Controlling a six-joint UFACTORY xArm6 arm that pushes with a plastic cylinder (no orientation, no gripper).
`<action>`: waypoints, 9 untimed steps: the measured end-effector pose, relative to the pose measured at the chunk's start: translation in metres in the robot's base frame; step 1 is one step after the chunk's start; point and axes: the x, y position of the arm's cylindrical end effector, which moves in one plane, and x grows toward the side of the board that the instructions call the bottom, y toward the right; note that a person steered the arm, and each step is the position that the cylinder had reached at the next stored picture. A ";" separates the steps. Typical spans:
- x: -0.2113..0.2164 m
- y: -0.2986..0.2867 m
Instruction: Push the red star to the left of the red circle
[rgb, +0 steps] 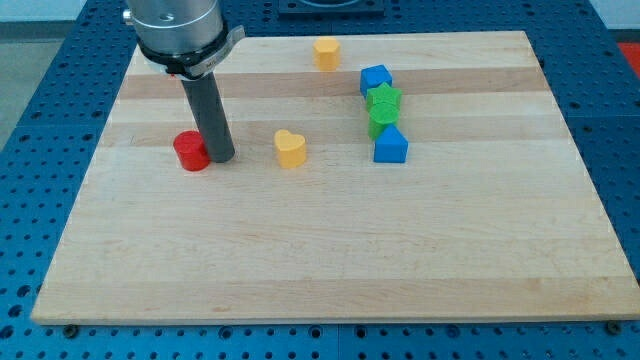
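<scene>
One red block shows at the view's left on the wooden board. It looks round, like the red circle, and the rod hides its right edge. I see no second red block, so the red star does not show; I cannot tell if the rod hides it. My tip rests on the board right against the red block's right side. The dark rod rises from there to the arm's grey end at the view's top left.
A yellow heart lies to the right of my tip. A yellow block sits near the top edge. At centre right, a column holds a blue block, a green star, a green block and a blue block.
</scene>
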 end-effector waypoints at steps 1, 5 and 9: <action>-0.021 0.000; -0.163 0.000; -0.230 -0.023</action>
